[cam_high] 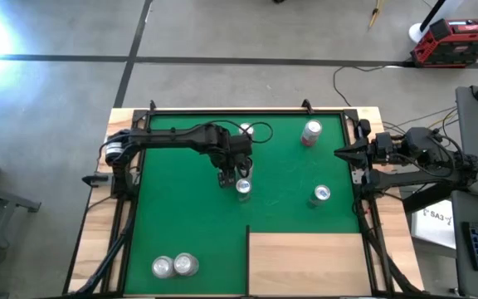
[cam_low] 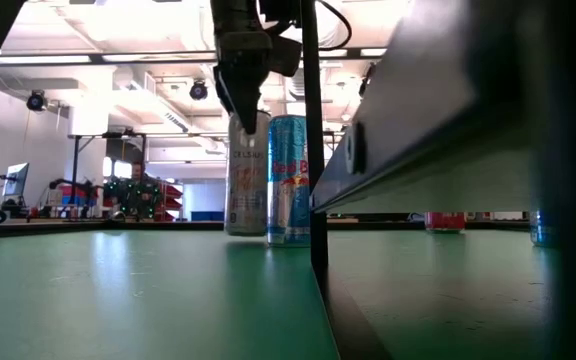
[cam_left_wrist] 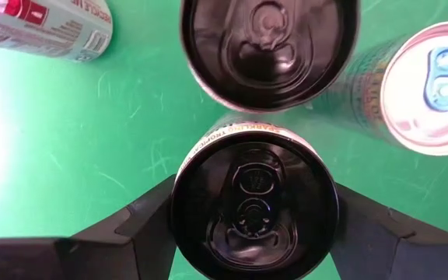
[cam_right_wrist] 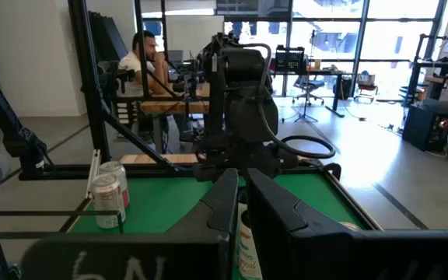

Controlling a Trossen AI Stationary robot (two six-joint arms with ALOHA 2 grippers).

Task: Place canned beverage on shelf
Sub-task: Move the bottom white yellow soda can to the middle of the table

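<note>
Left tool (cam_high: 231,177) straddling one upright can, its fingers apart at the can's sides; whether they press it cannot be told.

That can (cam_left_wrist: 253,204) stands near the middle of the green surface (cam_high: 181,216). Eight cans are on the table: this one, two just beside it (cam_high: 243,188), one at the far edge (cam_high: 246,129), two toward the right edge (cam_high: 311,132) (cam_high: 321,194), two at the near-left corner (cam_high: 174,266). One plywood shelf (cam_high: 305,264) fills the near-right corner. The right tool (cam_high: 341,153), fingers together, waits at the right edge.
</note>
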